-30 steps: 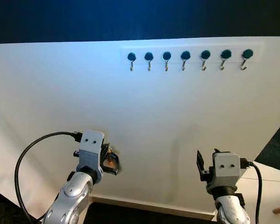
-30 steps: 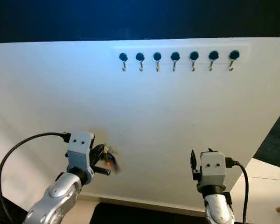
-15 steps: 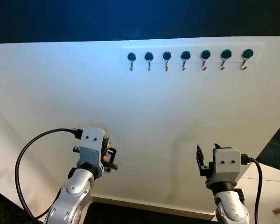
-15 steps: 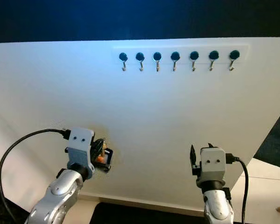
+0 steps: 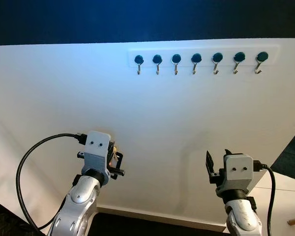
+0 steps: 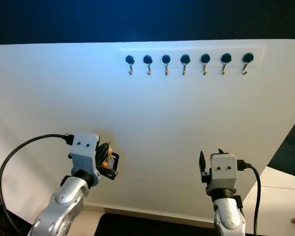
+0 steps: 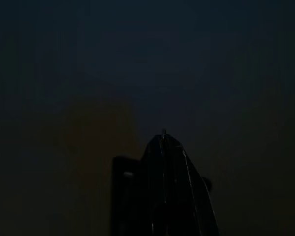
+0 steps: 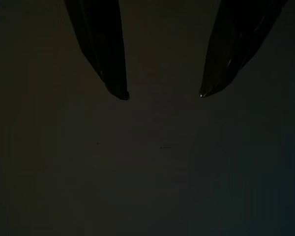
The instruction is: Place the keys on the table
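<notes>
My left gripper (image 5: 116,165) is held low on the left, close in front of a white wall (image 5: 152,123). It is shut on the keys (image 6: 106,161), a small bunch with an orange tag that peeks out beside the fingers. In the dark left wrist view the fingertips (image 7: 163,141) meet in one point. My right gripper (image 5: 209,166) is raised low on the right, also near the wall. In the right wrist view its fingers (image 8: 117,73) stand well apart with nothing between them, so it is open.
A white rail with several dark-capped metal hooks (image 5: 195,61) runs along the upper right of the wall, and nothing hangs on them. A dark band lies above the wall. Pale floor (image 5: 290,196) shows at the lower right, beside a skirting board (image 5: 157,216).
The left wrist has turned and risen slightly. The keys, which hung out to the right of the gripper a second ago, now sit tucked close to it. The right arm barely moved.
</notes>
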{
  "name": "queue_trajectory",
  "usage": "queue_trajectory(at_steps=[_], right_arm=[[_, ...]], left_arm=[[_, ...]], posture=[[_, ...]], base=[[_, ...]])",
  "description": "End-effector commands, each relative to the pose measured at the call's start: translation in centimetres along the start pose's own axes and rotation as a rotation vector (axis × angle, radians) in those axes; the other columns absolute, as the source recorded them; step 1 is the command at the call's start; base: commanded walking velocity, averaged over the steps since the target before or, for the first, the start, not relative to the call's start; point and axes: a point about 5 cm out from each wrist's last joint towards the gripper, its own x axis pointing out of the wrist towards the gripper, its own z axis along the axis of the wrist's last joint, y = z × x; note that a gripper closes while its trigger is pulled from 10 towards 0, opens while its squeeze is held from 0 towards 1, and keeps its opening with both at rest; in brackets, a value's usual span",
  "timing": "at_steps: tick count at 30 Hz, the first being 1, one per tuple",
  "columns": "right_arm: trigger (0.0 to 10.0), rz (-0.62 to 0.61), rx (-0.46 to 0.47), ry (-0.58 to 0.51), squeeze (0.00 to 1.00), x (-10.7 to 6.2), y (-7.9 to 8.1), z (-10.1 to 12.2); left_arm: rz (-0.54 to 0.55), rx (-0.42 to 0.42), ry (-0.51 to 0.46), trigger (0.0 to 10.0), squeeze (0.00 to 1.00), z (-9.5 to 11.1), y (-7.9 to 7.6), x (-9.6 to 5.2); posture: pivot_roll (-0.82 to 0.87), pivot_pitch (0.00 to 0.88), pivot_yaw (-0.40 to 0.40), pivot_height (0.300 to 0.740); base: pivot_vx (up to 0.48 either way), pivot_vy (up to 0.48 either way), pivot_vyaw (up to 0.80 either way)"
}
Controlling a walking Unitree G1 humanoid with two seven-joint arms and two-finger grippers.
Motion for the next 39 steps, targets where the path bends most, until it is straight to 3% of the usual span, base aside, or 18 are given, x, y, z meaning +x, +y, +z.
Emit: queue_trajectory(at_steps=[1, 8, 39], right_arm=[[10.0, 0.005, 0.012, 0.004, 0.0, -0.17, 0.17, -0.04], [10.0, 0.003, 0.014, 0.003, 0.0, -0.19, 0.15, -0.03], [10.0, 0.016, 0.02, 0.001, 0.0, 0.03, 0.35, 0.03]], left_arm=[[0.006, 0.008, -0.002, 10.0, 0.0, -0.17, -0.02, 0.05], [0.003, 0.01, -0.007, 10.0, 0.0, -0.14, -0.09, 0.12], [0.006, 0.01, -0.01, 10.0, 0.0, -0.18, -0.25, 0.17]], posture=[[-0.03, 0.182, 0.096, 0.74], [-0.02, 0.182, 0.1, 0.74], [-0.02, 0.182, 0.092, 0.74]], base=[[0.0, 0.0, 0.0], [0.0, 0.0, 0.0], [0.0, 0.0, -0.49]])
